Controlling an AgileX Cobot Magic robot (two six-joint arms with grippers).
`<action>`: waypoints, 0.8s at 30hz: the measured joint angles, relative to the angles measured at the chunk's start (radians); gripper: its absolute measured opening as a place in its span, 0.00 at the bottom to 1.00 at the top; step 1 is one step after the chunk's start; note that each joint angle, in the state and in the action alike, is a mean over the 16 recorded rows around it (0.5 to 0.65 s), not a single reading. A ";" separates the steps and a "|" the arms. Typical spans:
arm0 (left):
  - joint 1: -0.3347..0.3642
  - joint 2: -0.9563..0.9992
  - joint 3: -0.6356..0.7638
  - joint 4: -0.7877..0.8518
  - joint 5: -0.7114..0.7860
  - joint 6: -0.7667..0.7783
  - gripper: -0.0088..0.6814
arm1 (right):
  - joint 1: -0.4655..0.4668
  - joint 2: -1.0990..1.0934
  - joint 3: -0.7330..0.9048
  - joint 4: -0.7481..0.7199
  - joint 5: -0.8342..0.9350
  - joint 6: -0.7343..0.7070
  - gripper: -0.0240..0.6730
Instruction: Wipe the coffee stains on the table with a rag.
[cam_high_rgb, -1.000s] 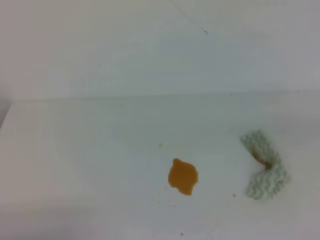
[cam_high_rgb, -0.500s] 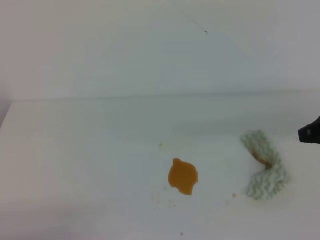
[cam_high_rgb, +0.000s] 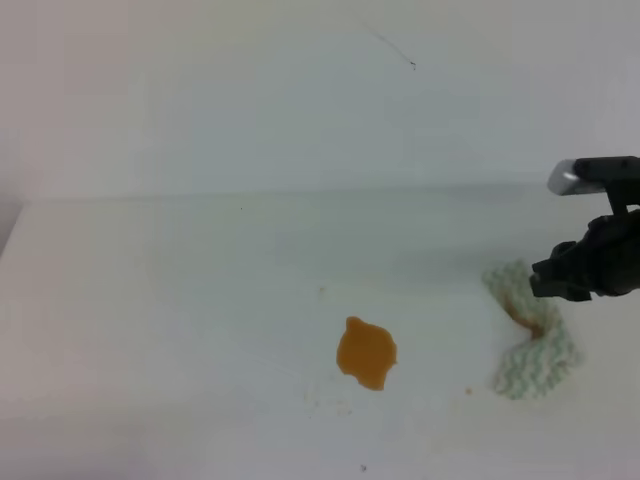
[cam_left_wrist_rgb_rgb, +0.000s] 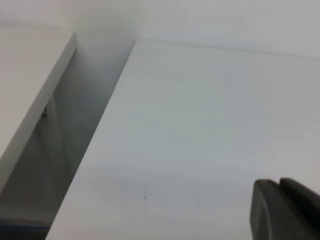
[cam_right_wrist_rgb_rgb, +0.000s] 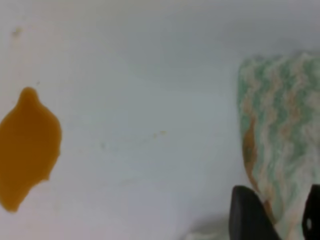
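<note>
Nothing lies between the coffee stains and the rag, beneath the parted, empty right pincer.

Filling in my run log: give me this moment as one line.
phase: reaching for rag | right gripper: open, above rag | coffee stains: unwiped on table | left gripper: idle, state unclear

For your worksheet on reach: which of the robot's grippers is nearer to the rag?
Right. The right gripper hangs just above the rag, at its upper part. The left gripper shows only in its own wrist view, over bare table.
</note>
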 joint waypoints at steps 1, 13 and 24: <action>0.000 0.000 0.000 0.000 0.000 0.000 0.01 | 0.004 0.017 -0.005 0.000 -0.010 0.000 0.40; 0.000 0.000 0.000 0.000 0.000 0.000 0.01 | 0.012 0.138 -0.031 -0.009 -0.082 -0.007 0.38; 0.000 0.000 0.000 0.000 0.000 0.000 0.01 | 0.015 0.184 -0.047 0.011 -0.020 -0.028 0.14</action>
